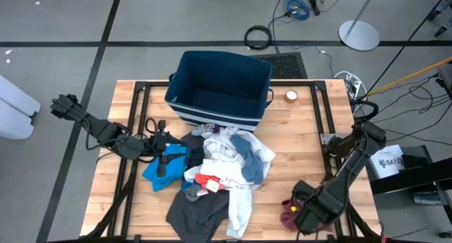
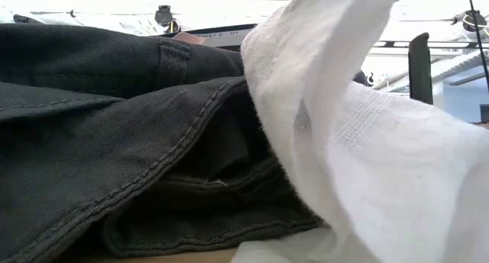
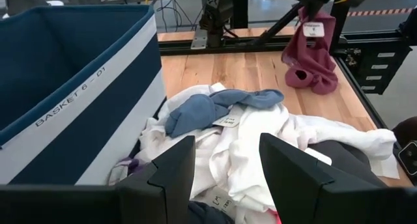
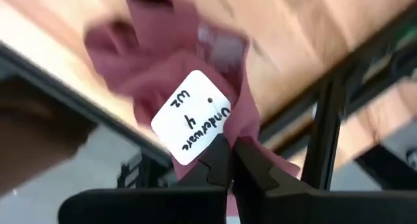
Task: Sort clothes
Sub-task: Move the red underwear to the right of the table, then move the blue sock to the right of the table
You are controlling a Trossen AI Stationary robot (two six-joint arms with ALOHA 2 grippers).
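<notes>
The clothes lie in a pile on the wooden table: a white top (image 1: 229, 155), a bright blue one (image 1: 157, 171), a dark grey one (image 1: 198, 211), a red piece (image 1: 209, 179) and a grey-blue piece (image 3: 215, 107). My left gripper (image 3: 225, 175) hovers open over the pile's left side, near level, with nothing between its fingers. At the table's near right corner my right gripper (image 4: 231, 162) is shut on a maroon garment (image 3: 311, 61) bearing a white tag (image 4: 194, 121). In the low view the dark grey cloth (image 2: 114, 141) and the white cloth (image 2: 367, 141) fill the picture. My right gripper pinches a bunched fold of the maroon garment (image 4: 251, 142) between its two fingers, right beside the white tag. The fingers come from above, pointing steeply down. The garment hangs slack below them, and its lower folds (image 3: 313, 81) hang clear of the table top.
A dark blue bin with white stripes (image 1: 219, 87) stands open just beyond the pile at the table's far middle. A small round object (image 1: 291, 96) lies at the far right. Black frame rails (image 1: 326, 123) run along the table's sides. Bare wood shows right of the pile.
</notes>
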